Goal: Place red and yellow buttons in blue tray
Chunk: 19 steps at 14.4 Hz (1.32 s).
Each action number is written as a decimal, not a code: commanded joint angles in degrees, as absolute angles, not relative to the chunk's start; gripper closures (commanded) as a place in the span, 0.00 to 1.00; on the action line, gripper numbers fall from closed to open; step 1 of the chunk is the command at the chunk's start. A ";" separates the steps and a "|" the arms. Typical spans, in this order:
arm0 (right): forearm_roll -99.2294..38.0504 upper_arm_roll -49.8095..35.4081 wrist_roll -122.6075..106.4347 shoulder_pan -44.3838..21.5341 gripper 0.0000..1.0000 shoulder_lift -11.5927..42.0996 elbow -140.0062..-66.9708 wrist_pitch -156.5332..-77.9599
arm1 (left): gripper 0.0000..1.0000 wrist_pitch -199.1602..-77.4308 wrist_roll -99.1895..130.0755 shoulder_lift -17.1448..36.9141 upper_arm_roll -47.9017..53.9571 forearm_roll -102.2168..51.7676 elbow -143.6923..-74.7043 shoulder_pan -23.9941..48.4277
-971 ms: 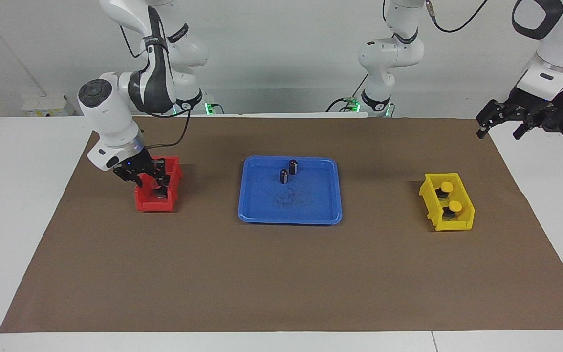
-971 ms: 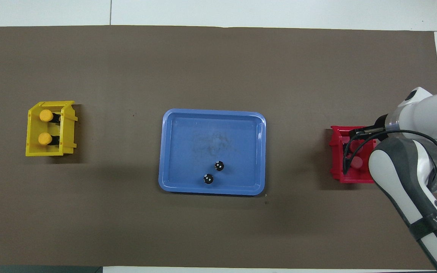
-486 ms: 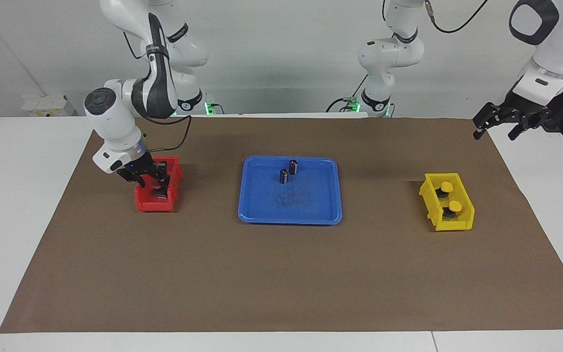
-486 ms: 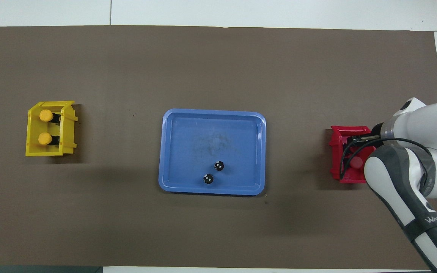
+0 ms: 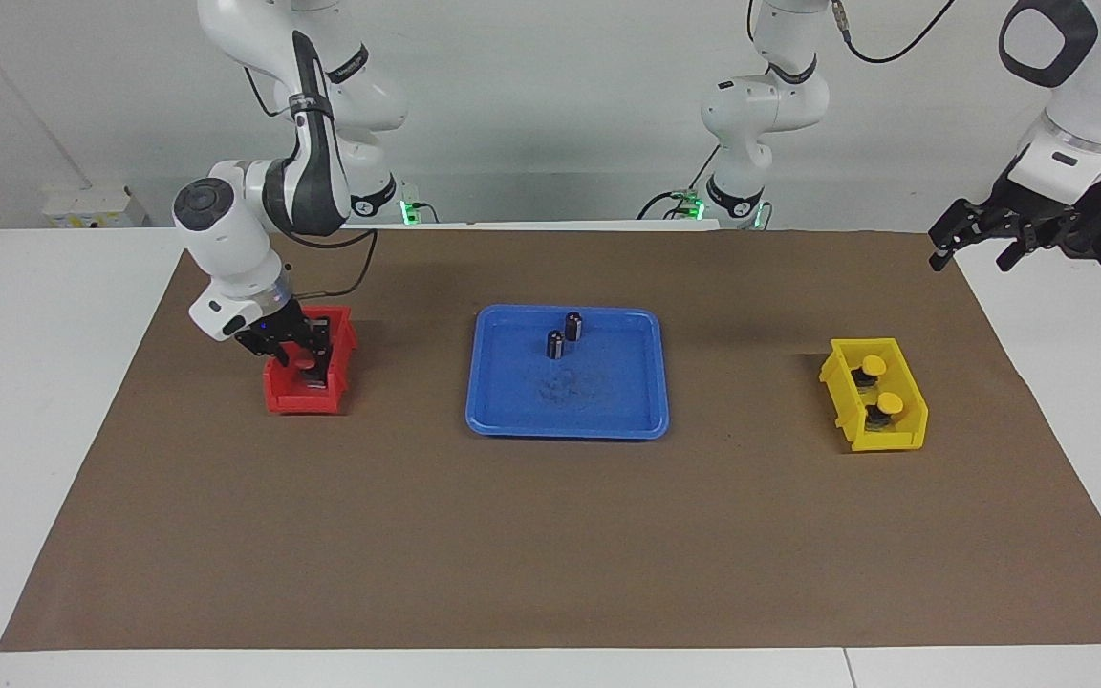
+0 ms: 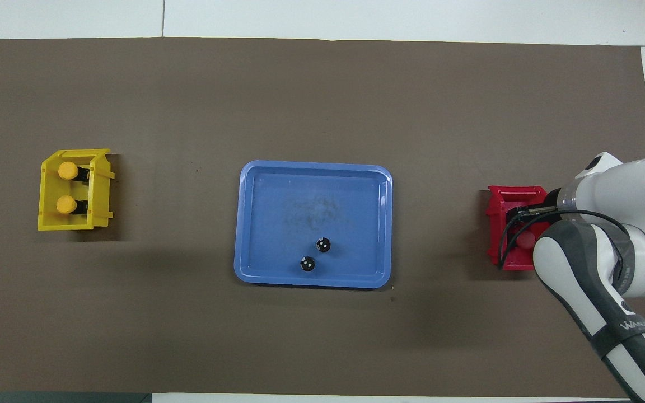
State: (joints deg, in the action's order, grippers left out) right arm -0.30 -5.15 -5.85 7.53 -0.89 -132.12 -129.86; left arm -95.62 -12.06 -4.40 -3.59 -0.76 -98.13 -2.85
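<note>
Right gripper (image 5: 307,368) down inside the red bin (image 5: 281,397), over a red button (image 6: 526,240), its jaws part open. Risk: snagging the bin wall or slipping off the cap. 2 yellow buttons (image 5: 874,365) sit in the yellow bin (image 5: 837,382); blue tray (image 5: 608,420) mid-desk holds only 2 dark cylinders (image 5: 556,345). Left gripper (image 5: 976,234) waits, jaws apart.

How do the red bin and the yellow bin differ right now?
The red bin sits toward the right arm's end of the table; the yellow bin sits toward the left arm's end. The right tool is down in the red bin, while nothing is at the yellow bin; the left tool waits off the mat. Two yellow buttons show plainly; the red bin's contents are mostly hidden. Both flank the blue tray.
</note>
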 commanded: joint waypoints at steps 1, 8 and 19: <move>-0.79 -5.54 -4.57 7.73 0.51 -2.20 -134.56 -132.53 | 0.00 -97.03 -11.60 -6.24 -3.16 0.62 -100.28 -4.04; -0.62 -5.54 -4.57 7.47 0.76 1.83 -119.84 -117.29 | 0.09 -102.80 -11.51 -6.15 -2.99 0.62 -103.07 -3.69; 1.58 -5.62 46.22 -27.93 0.72 16.50 -99.15 -114.69 | 0.38 -128.14 -9.32 10.45 -2.72 0.44 -110.21 -1.76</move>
State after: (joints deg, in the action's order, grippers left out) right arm 0.52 -6.07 43.36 -25.84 12.02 -101.41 -113.31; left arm -126.92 -10.65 9.79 -2.38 -0.76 -110.19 -3.11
